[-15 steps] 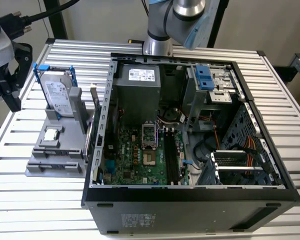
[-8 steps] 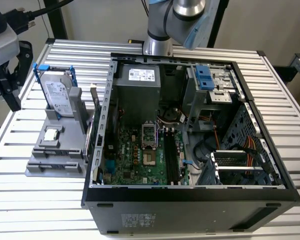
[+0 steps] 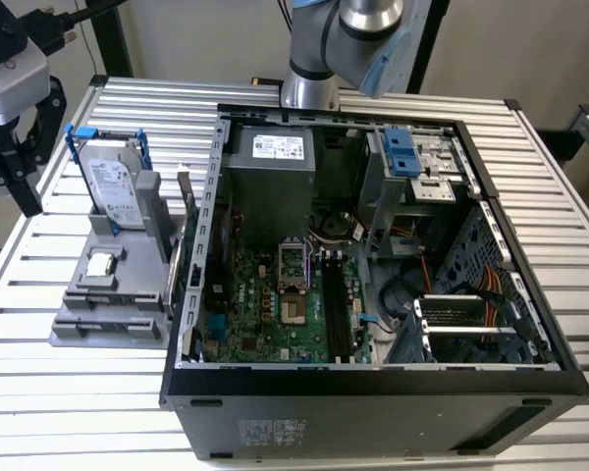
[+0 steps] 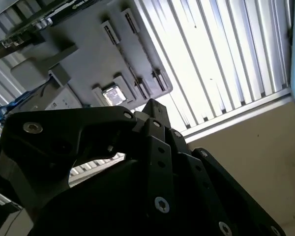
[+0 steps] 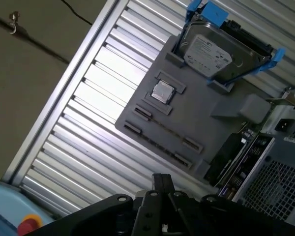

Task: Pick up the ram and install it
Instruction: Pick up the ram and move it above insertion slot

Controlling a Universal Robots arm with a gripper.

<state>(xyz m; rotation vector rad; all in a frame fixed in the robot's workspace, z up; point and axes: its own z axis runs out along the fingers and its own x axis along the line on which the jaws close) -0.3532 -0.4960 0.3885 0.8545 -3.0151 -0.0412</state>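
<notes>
My gripper [image 3: 15, 172] hangs past the table's corner at the exterior view's left, well away from the open computer case [image 3: 373, 392]. Its black linkage [image 4: 152, 187] fills the near part of both wrist views. Beyond it lies the grey parts holder [image 5: 196, 123], whose two long grooved slots [image 5: 162, 132] each hold a thin ram stick. The ram is in view there. Long black slots [image 3: 334, 304] run along the motherboard [image 3: 265, 304] inside the case.
On the holder [image 3: 98, 294] stand a silver hard drive [image 3: 111, 182] with blue rails and a small square processor chip [image 3: 100, 263]. A dark card [image 5: 236, 157] with a metal bracket stands on edge between holder and case. The slatted table's edge [image 5: 64, 83] borders bare floor.
</notes>
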